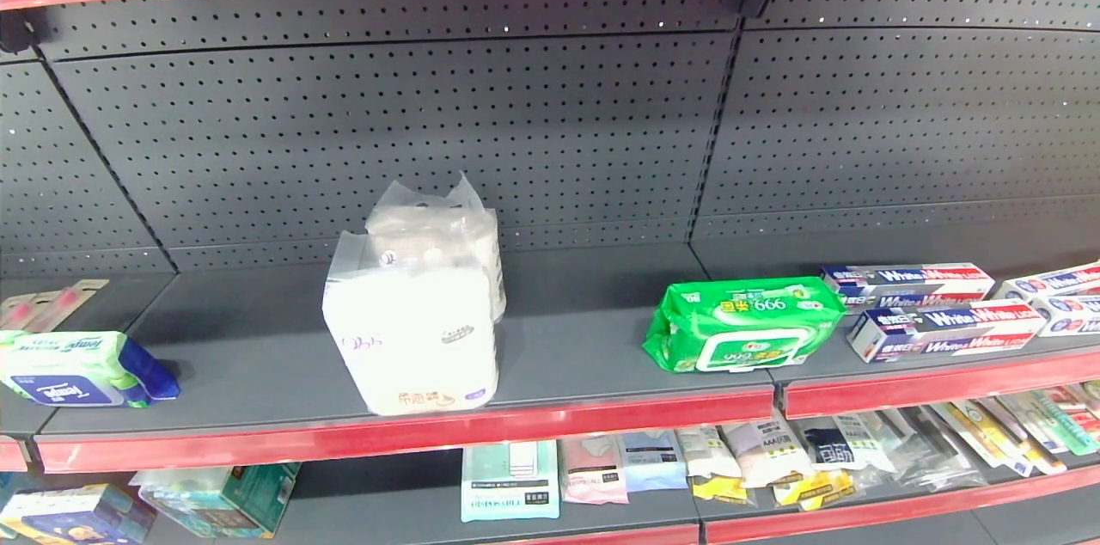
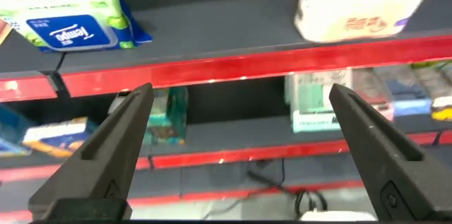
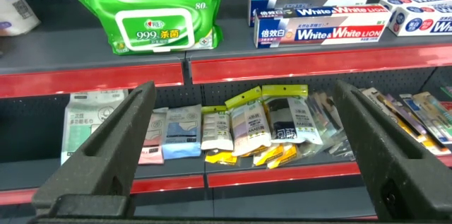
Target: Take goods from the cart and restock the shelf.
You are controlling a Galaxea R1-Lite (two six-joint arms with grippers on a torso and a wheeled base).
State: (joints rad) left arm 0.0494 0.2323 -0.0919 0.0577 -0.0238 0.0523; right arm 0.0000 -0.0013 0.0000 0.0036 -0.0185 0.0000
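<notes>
a soft, plastic-wrapped pack of white paper rolls (image 1: 412,339) stands upright at the front edge of the matte grey shelf (image 1: 258,347), with a glossy green pillow-shaped wipes pack (image 1: 743,323) lying flat near the same edge. the left claw (image 2: 240,90) and right claw (image 3: 244,86), both dark and wedge-fingered, hang spread wide and empty.

Print on wipes pack (image 1: 743,323), toothpaste boxes (image 1: 945,328)
</notes>
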